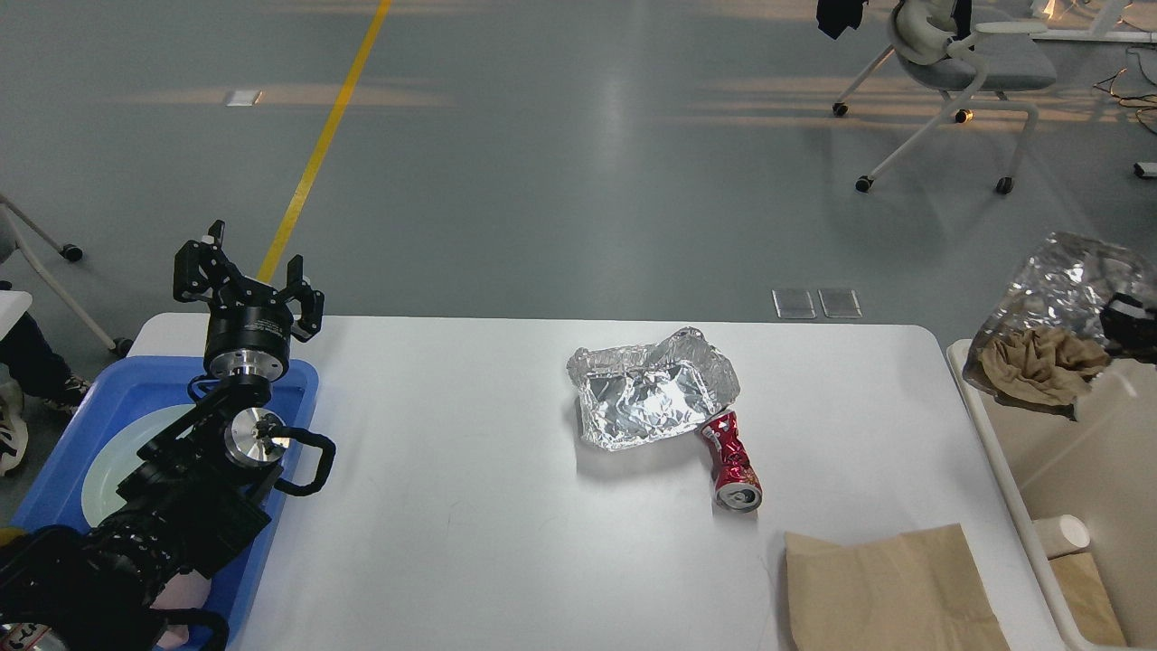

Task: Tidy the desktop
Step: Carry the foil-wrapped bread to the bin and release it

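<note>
Crushed red can (733,462) touches crumpled foil tray (647,396), near brown paper bag (890,592)

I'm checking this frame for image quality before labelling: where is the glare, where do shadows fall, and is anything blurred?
Head view: sharp overall. Warm light streaks and a pale vertical sheen mark the grey floor. The foil tray glints and casts a soft shadow on the desktop toward the camera; so does the crushed red can. The foil bundle at the right edge is slightly soft.
</note>
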{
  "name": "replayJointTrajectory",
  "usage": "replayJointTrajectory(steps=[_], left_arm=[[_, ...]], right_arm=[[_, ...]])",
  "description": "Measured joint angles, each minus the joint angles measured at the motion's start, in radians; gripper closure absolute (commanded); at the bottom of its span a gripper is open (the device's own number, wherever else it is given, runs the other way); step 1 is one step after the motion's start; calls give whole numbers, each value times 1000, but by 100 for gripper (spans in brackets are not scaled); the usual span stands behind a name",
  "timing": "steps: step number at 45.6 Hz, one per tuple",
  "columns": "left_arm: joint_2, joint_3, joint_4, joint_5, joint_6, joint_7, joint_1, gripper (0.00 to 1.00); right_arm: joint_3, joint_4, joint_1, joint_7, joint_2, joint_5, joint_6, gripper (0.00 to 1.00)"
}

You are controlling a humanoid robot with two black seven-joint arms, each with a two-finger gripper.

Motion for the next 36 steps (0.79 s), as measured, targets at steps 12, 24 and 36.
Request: replayJointTrajectory(steps=[12, 24, 36], left_arm=[[0, 0, 0, 0, 0, 0, 0, 4], [0, 0, 0, 0, 0, 0, 0, 4], [0, 0, 0, 0, 0, 0, 0, 4]], right_arm=[[141, -230, -338, 4, 78, 0, -104, 89], [156, -317, -413, 4, 101, -1, -116, 0], [150, -316, -400, 4, 119, -3, -118, 0]])
